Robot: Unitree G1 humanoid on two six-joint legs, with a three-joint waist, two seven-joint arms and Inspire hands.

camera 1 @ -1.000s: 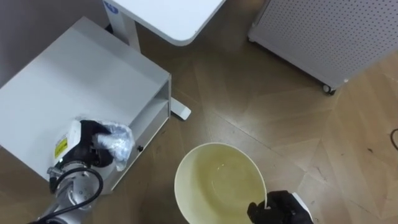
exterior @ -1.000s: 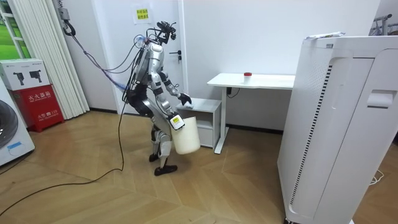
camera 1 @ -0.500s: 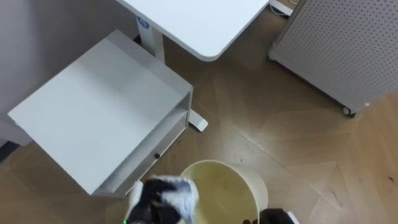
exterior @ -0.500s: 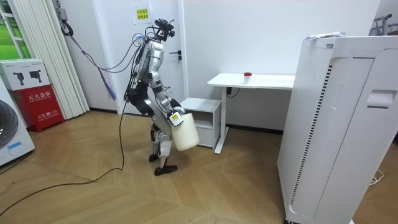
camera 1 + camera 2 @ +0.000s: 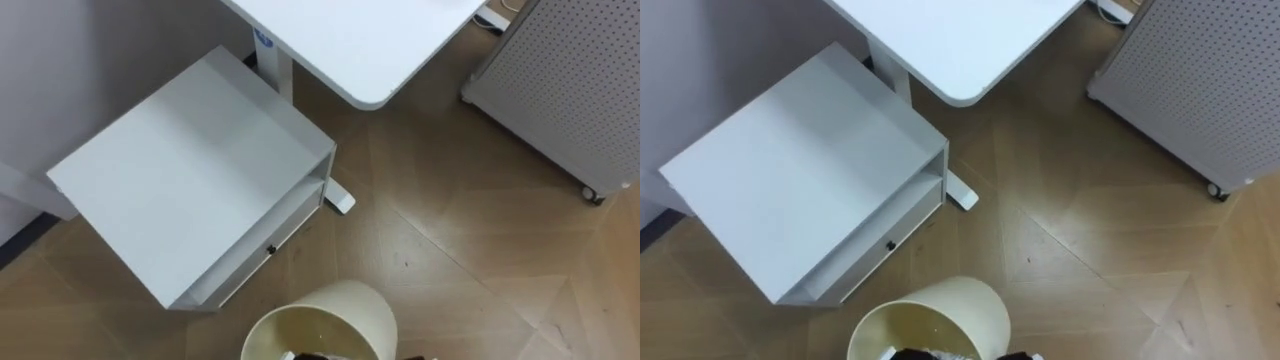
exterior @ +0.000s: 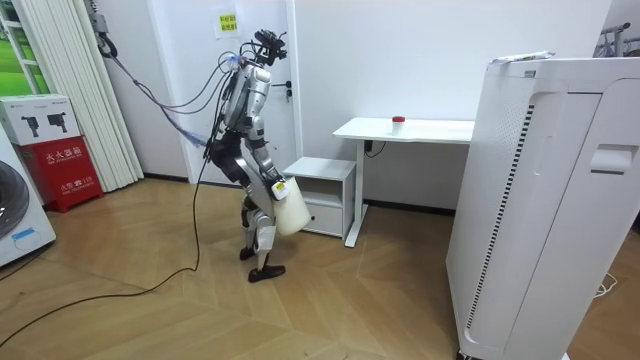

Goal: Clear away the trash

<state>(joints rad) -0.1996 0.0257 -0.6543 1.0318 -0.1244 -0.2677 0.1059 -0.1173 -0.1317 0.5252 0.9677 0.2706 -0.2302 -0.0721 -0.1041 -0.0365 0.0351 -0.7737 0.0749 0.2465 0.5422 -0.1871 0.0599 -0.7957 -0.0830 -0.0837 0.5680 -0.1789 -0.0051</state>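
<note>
Bin (image 5: 335, 305) hangs at robot's hip, near white cabinet (image 5: 190, 180) and desk (image 5: 360, 40).

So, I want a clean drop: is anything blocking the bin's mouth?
Nothing visible does: the bin has no lid and its mouth is open; something dark at its near edge is cut off and cannot be made out.

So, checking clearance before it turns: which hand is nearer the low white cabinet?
Left. The left hand sits over the bin's mouth, on the side towards the cabinet; the right hand is at the bin's rim on the side away from it.
</note>
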